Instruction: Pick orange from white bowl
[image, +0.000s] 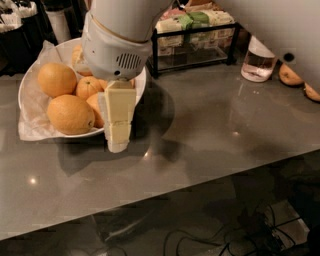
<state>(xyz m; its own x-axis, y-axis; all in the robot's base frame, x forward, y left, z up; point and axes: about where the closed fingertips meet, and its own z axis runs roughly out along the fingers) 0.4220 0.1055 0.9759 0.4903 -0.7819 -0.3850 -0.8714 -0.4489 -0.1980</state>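
The white bowl (24, 86), lined with crumpled white paper, sits at the back left of the grey table. It holds several oranges: one at the left (56, 79), a large one in front (70, 114) and a smaller one in the middle (89, 86). The others are partly hidden behind my arm. My gripper (116, 144) is cream-coloured and points down at a slant over the bowl's front right rim, just right of the front orange. Its tip is well above the rim and table. It holds nothing that I can see.
A black-framed glass rack with packets (195, 35) stands behind the arm. A clear bottle (257, 62) and loose oranges (291, 75) lie at the far right. Dark containers (55, 20) stand at the back left. The table's front edge runs across the lower part, with cables below.
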